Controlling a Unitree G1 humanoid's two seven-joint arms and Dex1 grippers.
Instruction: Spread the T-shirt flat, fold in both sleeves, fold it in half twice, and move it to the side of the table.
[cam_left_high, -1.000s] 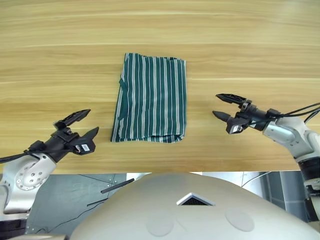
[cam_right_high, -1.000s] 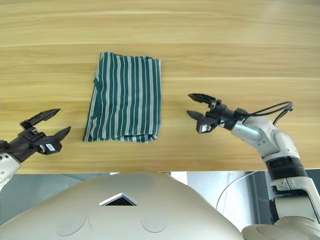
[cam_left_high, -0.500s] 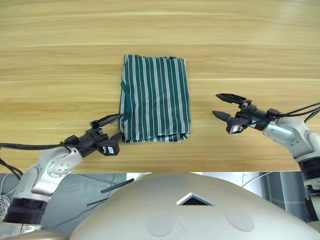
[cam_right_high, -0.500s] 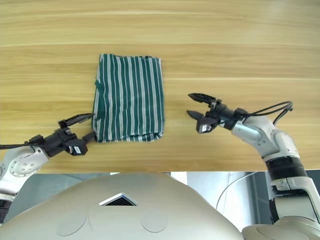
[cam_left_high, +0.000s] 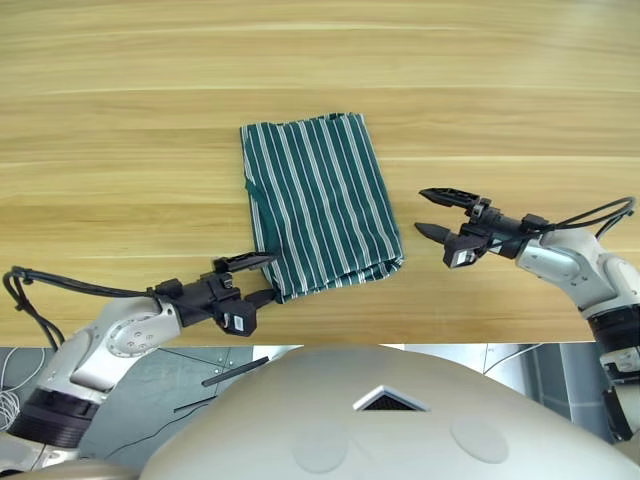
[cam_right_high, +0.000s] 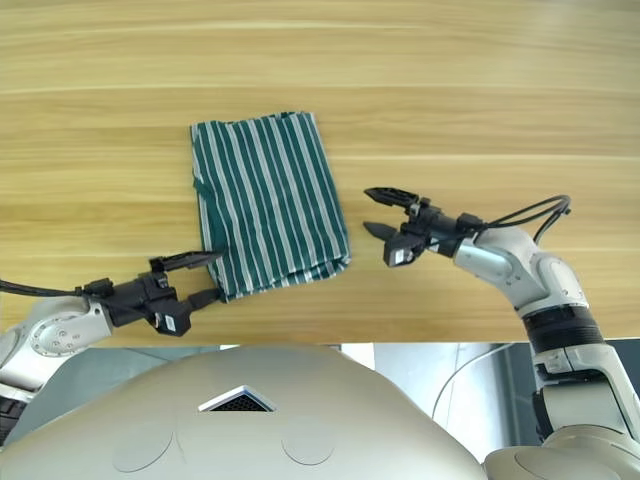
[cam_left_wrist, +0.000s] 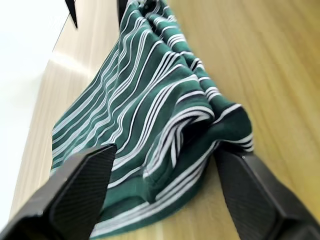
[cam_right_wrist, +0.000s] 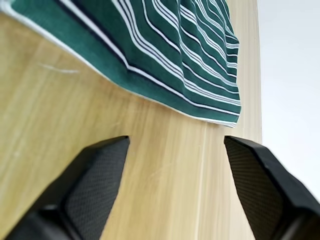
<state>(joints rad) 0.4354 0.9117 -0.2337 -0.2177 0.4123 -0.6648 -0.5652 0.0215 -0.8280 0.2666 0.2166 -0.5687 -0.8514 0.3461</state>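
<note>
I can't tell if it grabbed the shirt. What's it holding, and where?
Nothing yet. The left gripper sits open around the near corner of the striped T-shirt; the right gripper is open, apart.

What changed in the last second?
The left gripper came in from the robot's left to the near-left corner of the folded T-shirt; open, it now straddles that corner. The T-shirt got turned: its near end swung toward the robot's right, so it lies askew. The right gripper edged slightly toward the T-shirt. Unchanged: T-shirt still folded, right gripper open and clear of it.
</note>
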